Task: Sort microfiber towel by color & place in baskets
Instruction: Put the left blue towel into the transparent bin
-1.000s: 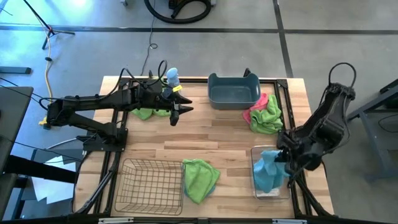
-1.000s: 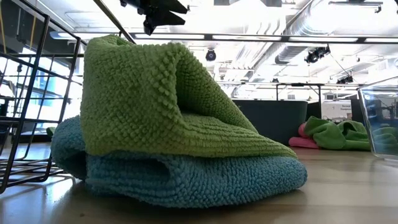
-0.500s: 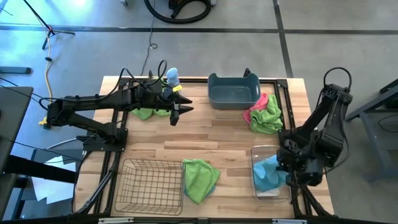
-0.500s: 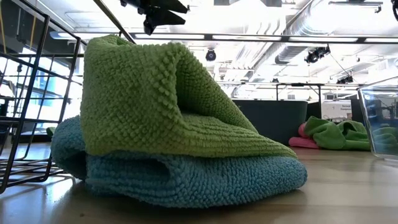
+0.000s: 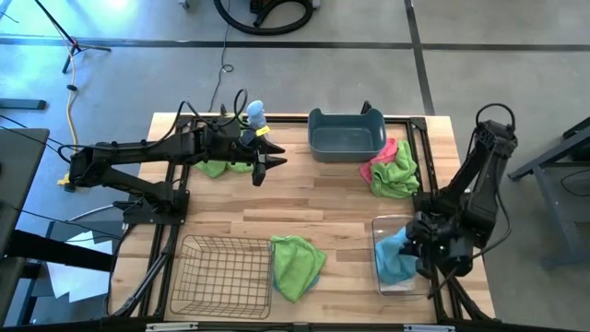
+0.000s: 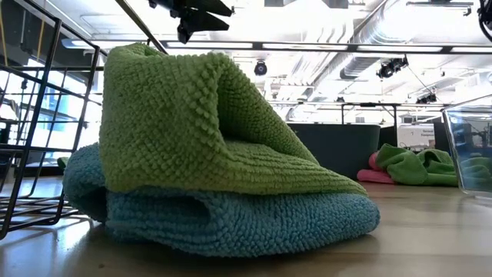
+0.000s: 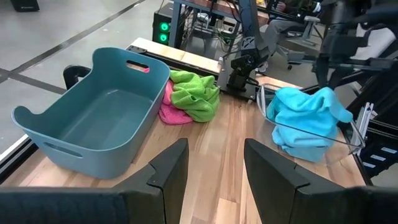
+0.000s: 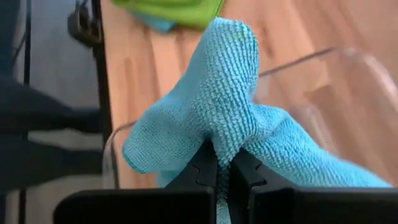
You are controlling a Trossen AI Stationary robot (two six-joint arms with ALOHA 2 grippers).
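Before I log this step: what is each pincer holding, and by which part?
The right pincer pinches the blue towel by a bunched fold, over the clear bin. The left pincer is open and holds nothing.

The surface point(image 5: 304, 207) is a light wooden butcher-block top with dark rails along its edges. At its far edge stands a blue-grey plastic tub point(image 5: 347, 135), and just beside it, toward the right side, lies a heap of green and pink towels point(image 5: 391, 168), the pink one mostly under the green. A green towel point(image 5: 218, 167) lies near the far left part, partly under the left arm. At the near edge rests a wire-mesh basket point(image 5: 224, 275); just beside it sits a green towel folded over a blue one point(image 5: 297, 265). Near the right front corner stands a clear plastic bin point(image 5: 398, 277).
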